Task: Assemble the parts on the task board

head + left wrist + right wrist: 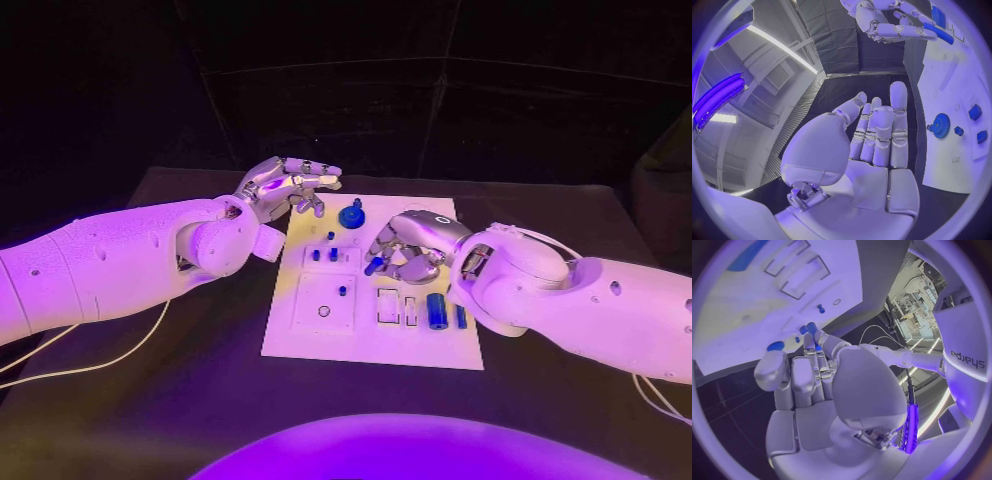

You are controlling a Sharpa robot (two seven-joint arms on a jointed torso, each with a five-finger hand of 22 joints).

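A robotics lab or test cell. A black tabletop (173, 400) stands inside dark panelled walls (433, 90) like a closed booth, with a white task board (368, 345) on it. The wrist views show strip lights (786, 47) overhead, a wall vent (776, 77), and cluttered equipment racks (911, 305) behind the robot.

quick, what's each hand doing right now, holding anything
Left hand: open, fingers straight, holding nothing.
Right hand: pinching a small blue part over the task board.
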